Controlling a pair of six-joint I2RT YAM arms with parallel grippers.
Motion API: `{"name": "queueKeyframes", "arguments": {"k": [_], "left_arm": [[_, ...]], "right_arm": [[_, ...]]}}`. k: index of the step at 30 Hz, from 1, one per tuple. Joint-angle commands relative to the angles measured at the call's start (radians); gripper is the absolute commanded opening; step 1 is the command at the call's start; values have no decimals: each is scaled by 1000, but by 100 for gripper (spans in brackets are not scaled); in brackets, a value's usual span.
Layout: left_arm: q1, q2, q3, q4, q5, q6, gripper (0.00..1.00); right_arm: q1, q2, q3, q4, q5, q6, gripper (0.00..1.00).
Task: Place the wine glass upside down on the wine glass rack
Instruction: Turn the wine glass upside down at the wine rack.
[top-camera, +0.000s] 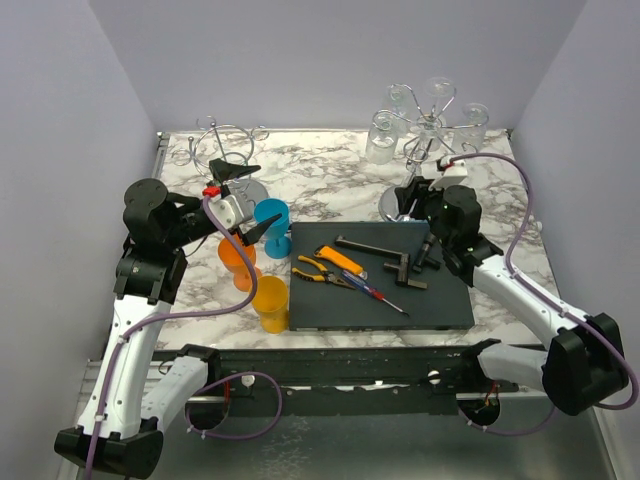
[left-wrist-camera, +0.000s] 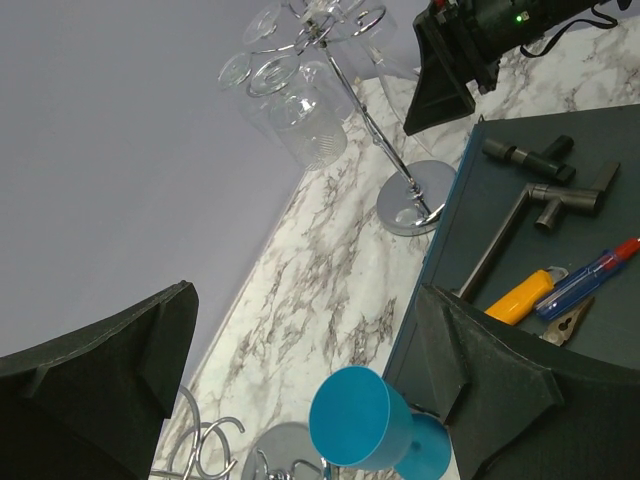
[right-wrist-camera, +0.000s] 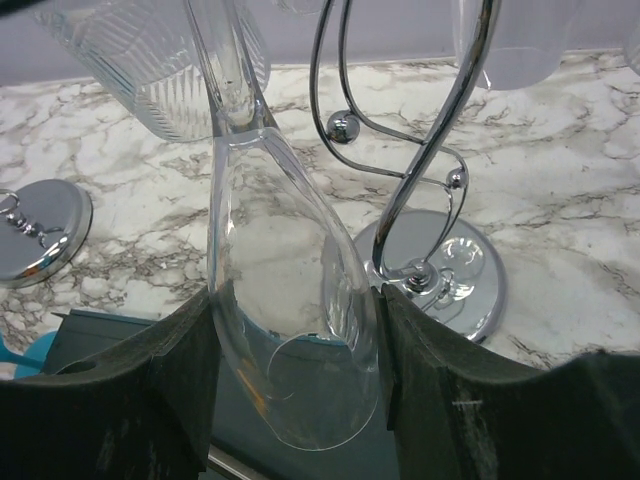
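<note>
wine glass (right-wrist-camera: 285, 300): clear, its bowl caught between the right claw's two fingers and its stem running out ahead of them; it is above the marble just beyond the far edge of the dark mat (top-camera: 450, 300), toward that edge's right end
right claw (right-wrist-camera: 295, 335): grasping the wine glass by the bowl, one finger on each side
wine glass rack (top-camera: 430, 125): chrome, round base on the marble just beyond the mat's far edge, right of its middle; the held glass is just beside its stem, and whether they touch cannot be told
hanging glasses (top-camera: 382, 138): clear, hanging from the rack's upper arms
left claw (top-camera: 266, 192): released, fingers spread wide, hovering beyond the mat's far left corner
blue goblet (top-camera: 271, 225): just left of the mat's far left corner, under the left claw
orange goblet (top-camera: 238, 258): left of the mat
yellow cup (top-camera: 270, 303): touching or just beside the mat's left edge
second rack (top-camera: 225, 140): chrome, well beyond the mat's far left corner
on the mat: pliers (top-camera: 320, 270), screwdriver (top-camera: 385, 297), black T-wrench (top-camera: 390, 255)
</note>
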Motion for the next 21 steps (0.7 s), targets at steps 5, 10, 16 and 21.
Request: {"name": "queueKeyframes", "arguments": {"k": [5,10,16,21], "left_arm": [[-4,-15,-12,9,9,-1,99],[-4,-9,-1,9,7,-2,99],[-4,-8,5,9,9,-4,99],[-5,-8,9,9,9,-9,99]], "right_arm": [[-4,38,40,76,-90,-1,1],[-4,33,25,73,-130,-23,1],[-4,8,10,50,-158,-53,1],[-4,-24,-12,47,-182,-72,1]]}}
